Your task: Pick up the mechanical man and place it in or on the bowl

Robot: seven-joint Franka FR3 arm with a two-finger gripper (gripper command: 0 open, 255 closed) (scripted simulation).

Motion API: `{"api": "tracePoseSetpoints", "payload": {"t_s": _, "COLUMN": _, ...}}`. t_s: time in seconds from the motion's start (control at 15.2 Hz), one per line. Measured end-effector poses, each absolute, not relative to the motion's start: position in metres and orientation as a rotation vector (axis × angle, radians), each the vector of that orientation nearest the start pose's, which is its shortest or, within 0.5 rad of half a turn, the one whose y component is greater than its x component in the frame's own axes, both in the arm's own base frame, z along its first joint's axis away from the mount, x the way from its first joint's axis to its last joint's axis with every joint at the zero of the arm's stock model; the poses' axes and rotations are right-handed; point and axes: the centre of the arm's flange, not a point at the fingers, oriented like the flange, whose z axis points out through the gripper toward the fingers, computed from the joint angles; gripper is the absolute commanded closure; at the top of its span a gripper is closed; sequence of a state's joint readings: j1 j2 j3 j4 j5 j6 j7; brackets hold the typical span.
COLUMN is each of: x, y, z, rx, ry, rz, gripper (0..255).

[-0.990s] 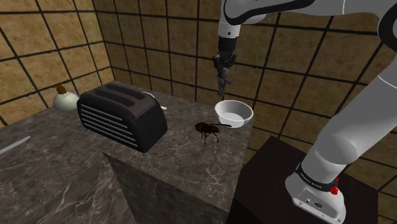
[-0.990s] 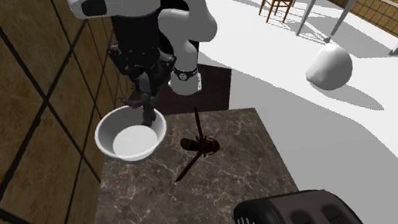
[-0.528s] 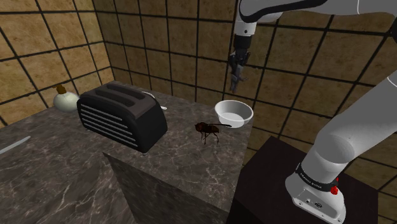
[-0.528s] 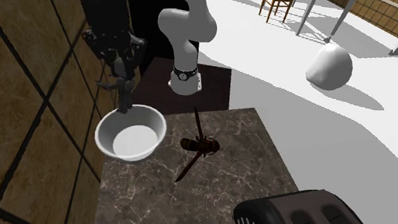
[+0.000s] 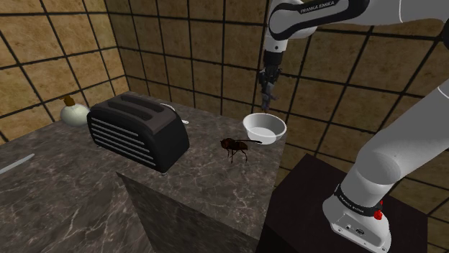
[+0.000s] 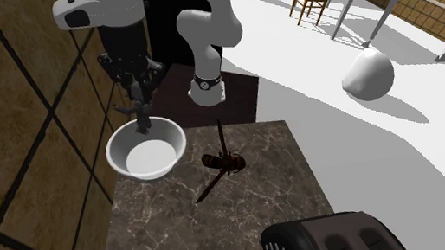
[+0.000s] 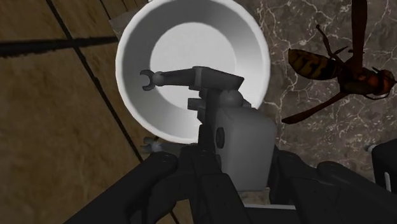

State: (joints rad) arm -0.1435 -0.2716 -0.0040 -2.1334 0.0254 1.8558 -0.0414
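Gripper (image 5: pixel 268 84) pinches the grey mechanical man (image 7: pixel 244 145), held in the air right above the white bowl (image 5: pixel 262 139) at the desk (image 5: pixel 205 180) edge. A brown wasp (image 5: pixel 234 146) lies just beside the bowl, a black toaster (image 5: pixel 137 131) farther off.

Grey mechanical man (image 7: pixel 240 145), clasped between the fingers (image 7: pixel 153 183), above the white bowl (image 7: pixel 137 51)

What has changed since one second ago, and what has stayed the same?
The gripper, shut on the mechanical man throughout, swung toward the shoulder view's right, then eased down slightly; the figure now hangs over the white bowl. The bowl, wasp and toaster stayed put.
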Motion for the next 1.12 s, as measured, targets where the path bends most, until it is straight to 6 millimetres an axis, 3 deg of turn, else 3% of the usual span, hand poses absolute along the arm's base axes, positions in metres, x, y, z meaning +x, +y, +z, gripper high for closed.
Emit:
{"api": "tracePoseSetpoints", "payload": {"t_s": 0.79, "x": 0.467, "y": -0.067, "z": 0.457, "rx": -3.111, "ry": 0.176, "rz": 0.006, "gripper": 255}}
{"api": "tracePoseSetpoints", "payload": {"t_s": 1.12, "x": 0.468, "y": -0.067, "z": 0.451, "rx": -3.111, "ry": 0.176, "rz": 0.005, "gripper": 255}}
